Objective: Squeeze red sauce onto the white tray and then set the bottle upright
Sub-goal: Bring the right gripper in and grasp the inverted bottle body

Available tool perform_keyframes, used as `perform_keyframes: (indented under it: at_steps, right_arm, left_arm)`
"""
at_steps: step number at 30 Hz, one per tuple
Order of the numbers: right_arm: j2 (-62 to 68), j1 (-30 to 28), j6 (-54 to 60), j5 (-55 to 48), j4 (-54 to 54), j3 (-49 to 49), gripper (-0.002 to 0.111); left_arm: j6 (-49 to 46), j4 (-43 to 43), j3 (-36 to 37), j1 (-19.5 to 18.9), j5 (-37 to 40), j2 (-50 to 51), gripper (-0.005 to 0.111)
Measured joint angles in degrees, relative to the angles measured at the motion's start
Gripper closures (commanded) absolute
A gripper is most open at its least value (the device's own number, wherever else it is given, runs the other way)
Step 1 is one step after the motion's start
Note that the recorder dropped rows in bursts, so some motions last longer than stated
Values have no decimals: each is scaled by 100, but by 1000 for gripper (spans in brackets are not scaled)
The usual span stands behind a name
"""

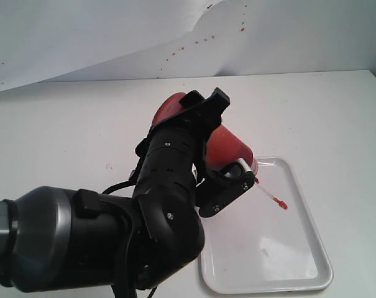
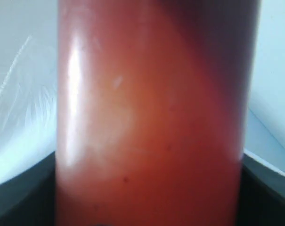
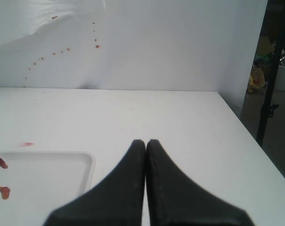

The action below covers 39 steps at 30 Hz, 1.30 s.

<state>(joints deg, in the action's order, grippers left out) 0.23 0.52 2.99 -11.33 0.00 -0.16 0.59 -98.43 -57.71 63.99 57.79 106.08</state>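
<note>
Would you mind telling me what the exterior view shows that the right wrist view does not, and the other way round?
Only the exterior view: the left gripper clamped round the red squeeze bottle, which is tilted nozzle-down over the white tray, and most of the tray's outline. Only the right wrist view: the right gripper, jaws shut on nothing, and a dark stand beyond the table's edge. Both: part of the tray, the bottle's tethered cap over it, the white table and brown-red specks on the backdrop.
</note>
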Motion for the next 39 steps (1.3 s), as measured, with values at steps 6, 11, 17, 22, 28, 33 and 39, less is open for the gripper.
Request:
perform_keyframes:
  at_steps: [6, 11, 17, 22, 28, 33, 39]
  right_arm:
    - [0, 0, 0, 219, 110, 0, 108]
    - [0, 0, 0, 1089, 917, 0, 108]
    - [0, 0, 0, 2102, 1847, -16, 108]
    - [69, 0, 200, 987, 1814, -564, 108]
    - [1139, 9, 453, 333, 1080, -1417, 108]
    - [2468, 236, 1041, -562, 1091, -2259, 108]
    - [4032, 415, 2072, -1759, 1396, -3424, 108]
  left_arm:
    - [-143, 0, 0, 156, -58, 0, 107]
    - [-170, 0, 0, 283, -157, 0, 107]
    - [-184, 0, 0, 295, -168, 0, 107]
    - [-184, 0, -35, 295, -218, 0, 107]
    - [-197, 0, -44, 295, -244, 0, 107]
    - [-204, 0, -44, 295, -244, 0, 107]
    - [-204, 0, -44, 295, -253, 0, 107]
